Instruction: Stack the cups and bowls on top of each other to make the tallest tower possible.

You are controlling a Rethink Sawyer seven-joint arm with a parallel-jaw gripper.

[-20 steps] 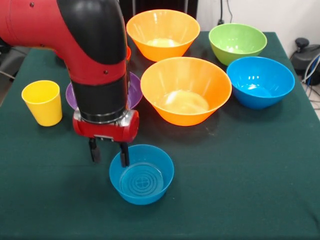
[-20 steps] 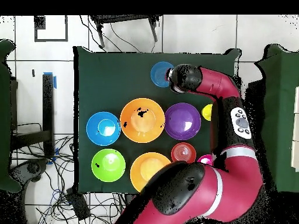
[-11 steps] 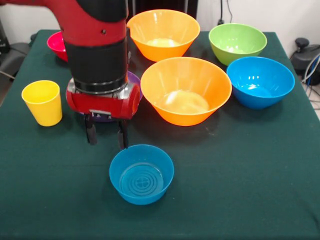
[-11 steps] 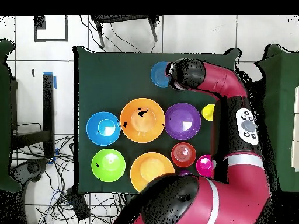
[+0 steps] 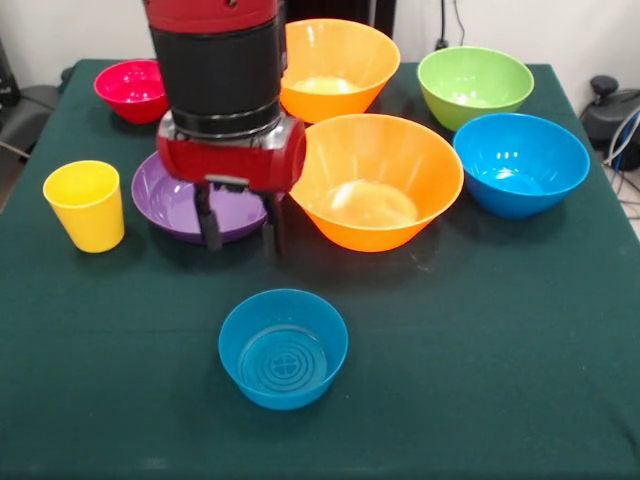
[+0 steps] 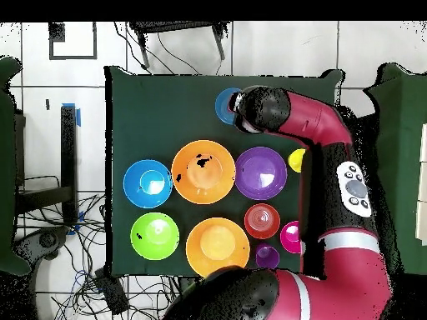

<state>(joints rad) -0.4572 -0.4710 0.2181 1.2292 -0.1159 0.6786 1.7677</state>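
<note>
Green cloth table (image 5: 480,330), glossy round bowls (image 5: 372,180)

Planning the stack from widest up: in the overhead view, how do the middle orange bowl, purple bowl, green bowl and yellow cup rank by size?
1. Middle orange bowl, widest.
2. Purple bowl, slightly narrower.
3. Green bowl.
4. Yellow cup, smallest, though the arm partly covers it.

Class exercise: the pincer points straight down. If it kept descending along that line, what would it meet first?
Probably the small blue bowl; the open, empty pincer may graze its rim, since depth is unclear.
</note>
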